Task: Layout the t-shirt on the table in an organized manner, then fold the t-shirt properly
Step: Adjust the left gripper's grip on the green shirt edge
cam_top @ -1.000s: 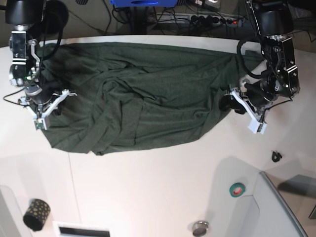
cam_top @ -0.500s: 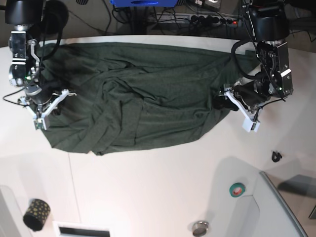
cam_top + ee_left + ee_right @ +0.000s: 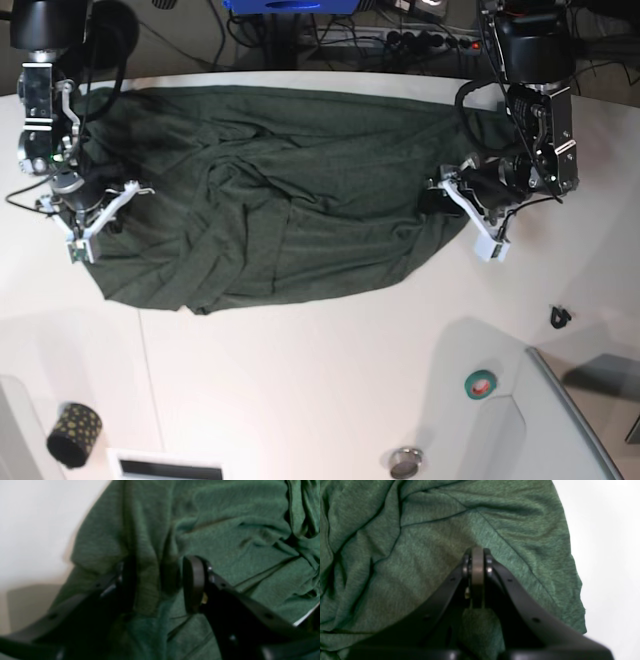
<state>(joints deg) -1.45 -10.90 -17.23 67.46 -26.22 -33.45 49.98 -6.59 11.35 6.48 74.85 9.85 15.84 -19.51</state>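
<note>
I've got the t-shirt (image 3: 280,190) spread wide across the far half of the table (image 3: 300,380), still heavily wrinkled through the middle, with creases running diagonally toward the near hem. It isn't flat yet

Left gripper (image 3: 160,585) sits at the shirt's edge on the base view's right side. In the left wrist view a ridge of green fabric stands between the two pads (image 3: 192,585); there's a gap on one side, so I can't tell if it's actually clamped on the cloth or just straddling it. Picture is blurred there

Right gripper (image 3: 477,577) is on the opposite edge, base view's left. In the right wrist view its fingers are pressed together, tips resting on the fabric; I see no cloth caught between them. White table shows just beyond the shirt's edge there

Other stuff on the table, well clear of the shirt: green tape roll (image 3: 480,383), a small black clip (image 3: 560,317), a dark speckled roll (image 3: 74,434), a round metal piece (image 3: 406,462) near the front edge
</note>
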